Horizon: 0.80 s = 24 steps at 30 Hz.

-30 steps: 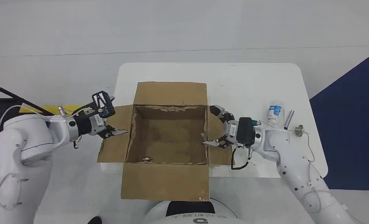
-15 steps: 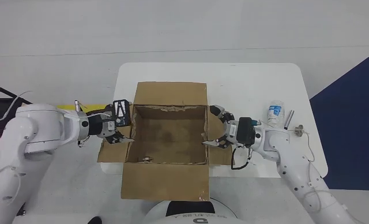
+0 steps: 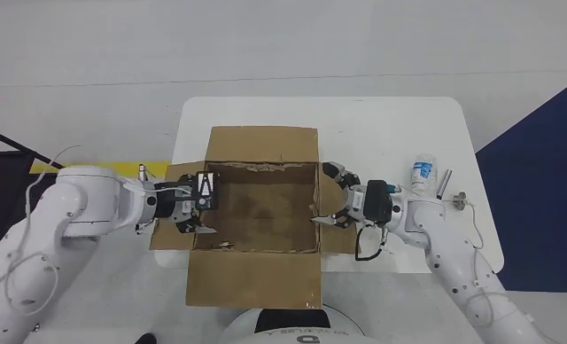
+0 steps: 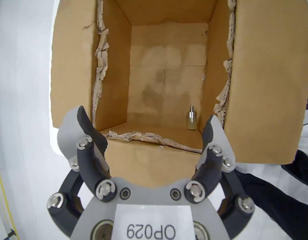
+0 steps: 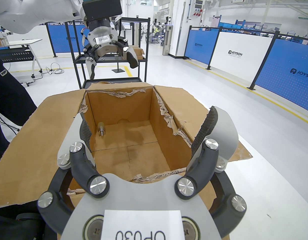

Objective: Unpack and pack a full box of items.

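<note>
White table (image 3: 390,122) carries the open box (image 3: 261,142) at frame centre. One metal part (image 3: 228,245) lies inside, lower left; a bottle (image 3: 423,173) lies outside, right. Unpacking appears nearly complete and repacking not yet begun. Left gripper (image 4: 146,121) and right gripper (image 5: 149,119): jaws spread, empty.

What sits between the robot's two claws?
The open cardboard box, a small metal part on its floor. The right wrist view shows the left claw and right claw open at opposite walls.
</note>
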Available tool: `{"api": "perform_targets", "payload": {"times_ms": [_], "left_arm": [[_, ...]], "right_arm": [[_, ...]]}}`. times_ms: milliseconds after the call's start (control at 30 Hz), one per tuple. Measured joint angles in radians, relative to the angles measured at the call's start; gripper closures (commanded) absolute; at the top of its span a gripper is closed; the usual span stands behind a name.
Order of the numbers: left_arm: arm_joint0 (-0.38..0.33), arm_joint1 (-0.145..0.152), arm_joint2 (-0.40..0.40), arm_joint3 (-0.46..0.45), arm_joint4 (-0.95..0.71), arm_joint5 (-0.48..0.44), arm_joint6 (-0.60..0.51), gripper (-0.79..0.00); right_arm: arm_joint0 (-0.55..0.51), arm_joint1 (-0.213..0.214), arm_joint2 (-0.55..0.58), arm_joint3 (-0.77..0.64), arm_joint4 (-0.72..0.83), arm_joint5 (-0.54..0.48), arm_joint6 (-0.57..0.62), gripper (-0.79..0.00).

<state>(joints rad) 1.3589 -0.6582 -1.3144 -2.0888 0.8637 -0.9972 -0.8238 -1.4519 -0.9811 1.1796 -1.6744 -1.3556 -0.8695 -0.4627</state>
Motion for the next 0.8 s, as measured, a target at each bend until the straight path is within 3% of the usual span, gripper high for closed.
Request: {"api": "perform_targets", "payload": {"times_ms": [33, 100, 167, 200, 267, 400, 533, 600, 700, 800], "left_arm": [[-0.021, 0.01, 0.03, -0.002, 0.018, 0.016, -0.016, -0.585], [-0.073, 0.033, 0.107, -0.011, 0.05, 0.063, -0.064, -0.52], [-0.118, 0.055, 0.18, -0.018, 0.044, 0.108, -0.109, -0.514], [-0.151, 0.07, 0.229, -0.026, 0.035, 0.143, -0.144, -0.554], [-0.199, 0.093, 0.307, -0.041, 0.015, 0.195, -0.196, -0.733], [-0.337, 0.138, 0.48, -0.074, -0.107, 0.306, -0.307, -0.727], [-0.489, 0.155, 0.631, -0.081, -0.237, 0.357, -0.357, -0.745], [-0.572, 0.155, 0.715, -0.075, -0.3, 0.367, -0.367, -0.785], [-0.689, 0.147, 0.818, -0.049, -0.384, 0.371, -0.37, -0.785], [-0.703, 0.145, 0.828, -0.044, -0.396, 0.369, -0.368, -0.785]], "right_arm": [[0.0, 0.0, 0.0, 0.0, 0.0, 0.0, 0.0, -0.785], [0.0, 0.0, 0.0, 0.0, 0.0, 0.0, 0.0, -0.785], [0.0, 0.0, 0.0, 0.0, 0.0, 0.0, 0.0, -0.785], [0.0, 0.0, 0.0, 0.0, 0.0, 0.0, 0.0, -0.785], [0.0, 0.0, 0.0, 0.0, 0.0, 0.0, 0.0, -0.785], [0.0, 0.0, 0.0, 0.0, 0.0, 0.0, 0.0, -0.785], [0.0, 0.0, 0.0, 0.0, 0.0, 0.0, 0.0, -0.785], [0.0, 0.0, 0.0, 0.0, 0.0, 0.0, 0.0, -0.785], [0.0, 0.0, 0.0, 0.0, 0.0, 0.0, 0.0, -0.785], [0.0, 0.0, 0.0, 0.0, 0.0, 0.0, 0.0, -0.785]]}}
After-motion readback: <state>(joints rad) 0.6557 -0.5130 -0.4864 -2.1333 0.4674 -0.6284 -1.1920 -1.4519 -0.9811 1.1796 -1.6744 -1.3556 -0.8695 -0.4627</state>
